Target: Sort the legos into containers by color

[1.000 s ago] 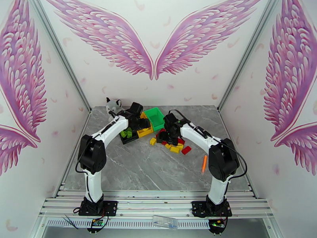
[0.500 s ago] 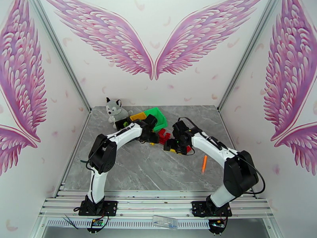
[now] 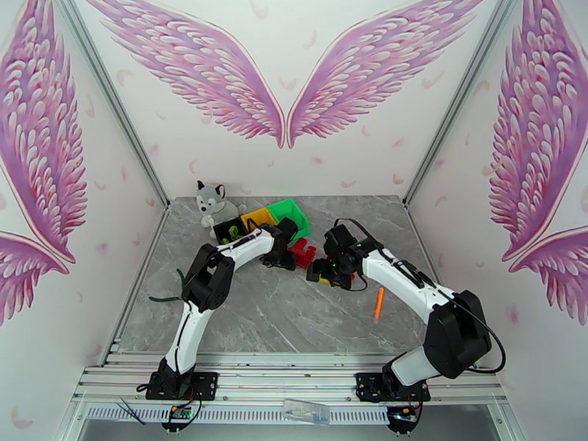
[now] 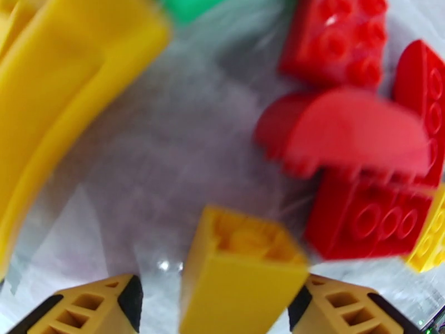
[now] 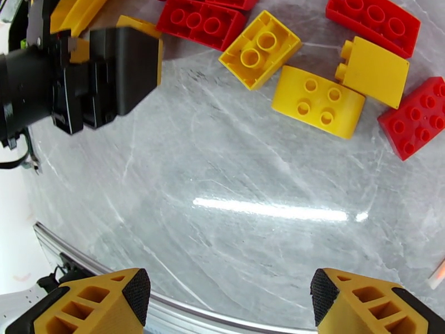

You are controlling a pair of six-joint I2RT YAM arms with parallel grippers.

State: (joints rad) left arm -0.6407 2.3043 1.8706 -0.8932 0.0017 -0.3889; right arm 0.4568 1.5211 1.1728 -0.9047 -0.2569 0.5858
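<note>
A yellow lego (image 4: 242, 274) stands on end between the fingers of my left gripper (image 4: 219, 299). The jaws are open, with a gap on its left side. Red legos (image 4: 356, 224) lie just beyond it, and the yellow container (image 4: 61, 96) is at left. From above, my left gripper (image 3: 288, 253) is low at the pile of red legos (image 3: 301, 251), in front of the black (image 3: 228, 231), yellow (image 3: 257, 216) and green (image 3: 291, 213) containers. My right gripper (image 5: 231, 296) is wide open over bare table, short of yellow legos (image 5: 318, 101) and red legos (image 5: 414, 123).
A plush husky (image 3: 213, 203) sits behind the black container. An orange stick (image 3: 379, 303) lies on the table inside the bend of my right arm. The black body of the left gripper (image 5: 105, 73) is close by in the right wrist view.
The left arm swung from over the containers down to the lego pile and its jaws have started narrowing on a yellow lego. The right gripper backed off the pile and opened wider.
</note>
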